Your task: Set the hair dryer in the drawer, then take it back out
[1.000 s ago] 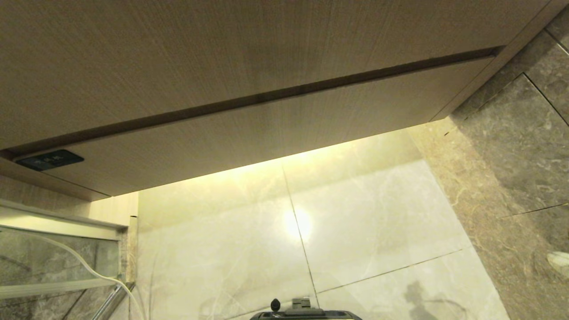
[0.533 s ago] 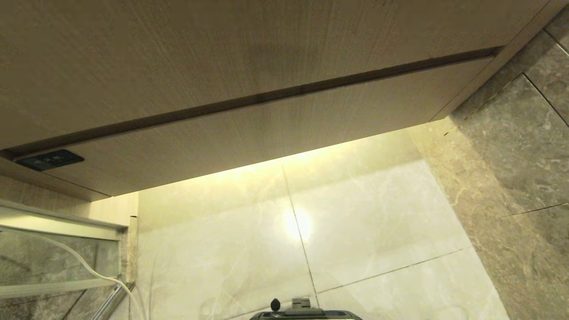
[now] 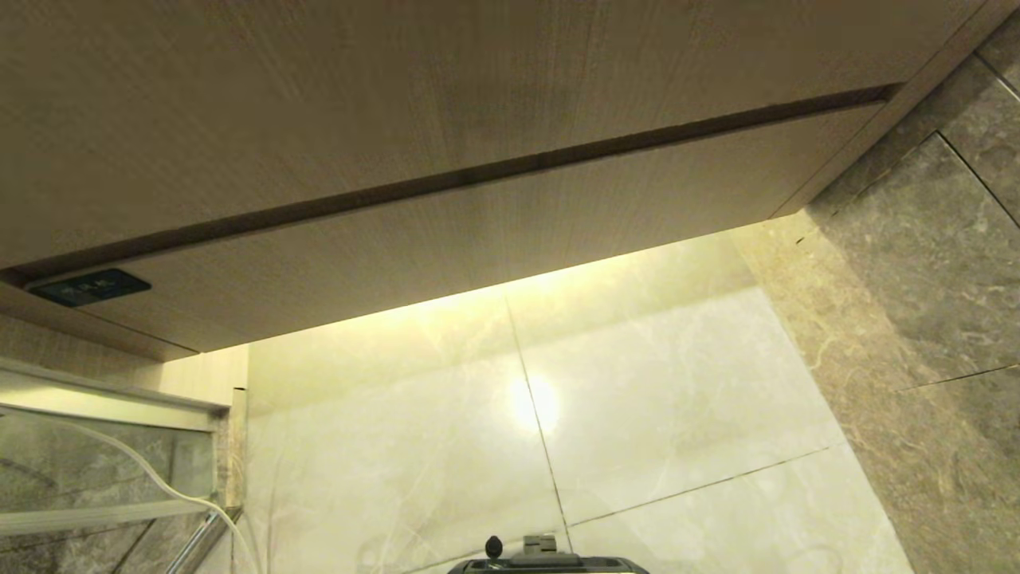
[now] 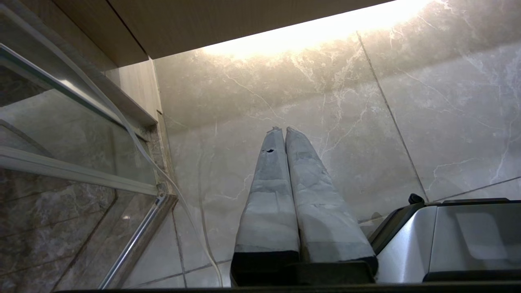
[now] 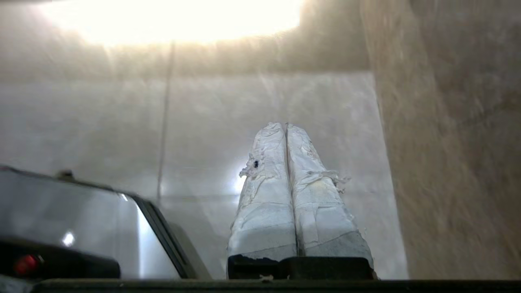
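drawer (image 3: 478, 239): one, closed | left gripper (image 4: 281, 130), right gripper (image 5: 285, 125): fingers together, empty, below drawer over floor tiles (image 3: 677, 383)

head: fwd-down, close in front of drawer (image 3: 510, 223) | 2 wrist cams: downward | shared: floor tiles (image 3: 653, 414)

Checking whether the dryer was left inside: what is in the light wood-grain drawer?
Cannot be seen: the wide, handleless light wood-grain drawer with a small black label is shut, its front covering everything inside. No hair dryer shows anywhere.
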